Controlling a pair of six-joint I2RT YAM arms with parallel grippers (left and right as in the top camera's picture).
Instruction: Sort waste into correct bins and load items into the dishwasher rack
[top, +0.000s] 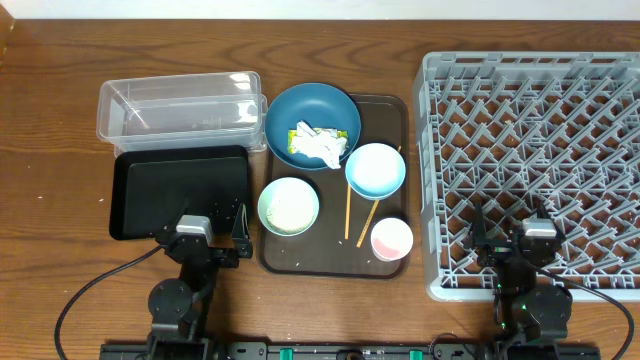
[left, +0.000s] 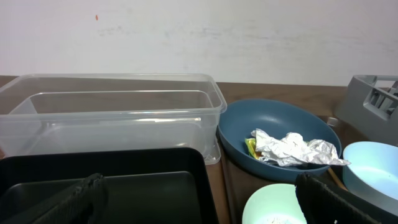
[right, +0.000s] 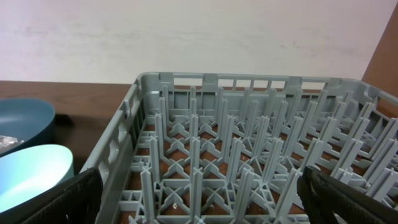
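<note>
Both claws are released and empty. The left gripper (top: 203, 228) hovers over the near edge of the black tray (top: 180, 180) with its jaws spread wide. The right gripper (top: 512, 230) hangs over the near left part of the dishwasher rack (top: 530, 70), its jaws equally wide.

The crumpled tissue (left: 292, 149) lies ahead of the left claw and off to its right, inside the dark-blue bowl (left: 273, 115). The yellow-green wrapper (left: 250, 146) is tucked against its left end. Seen from the left claw, the tissue stretches crosswise, left to right. From the right claw it sits ahead and well to the left, beyond the light-blue bowl (top: 375, 170).

We judge the left arm the nearer one for taking the tissue. The clear tub (top: 180, 100) stands straight ahead of the left claw, just past the black tray.
</note>
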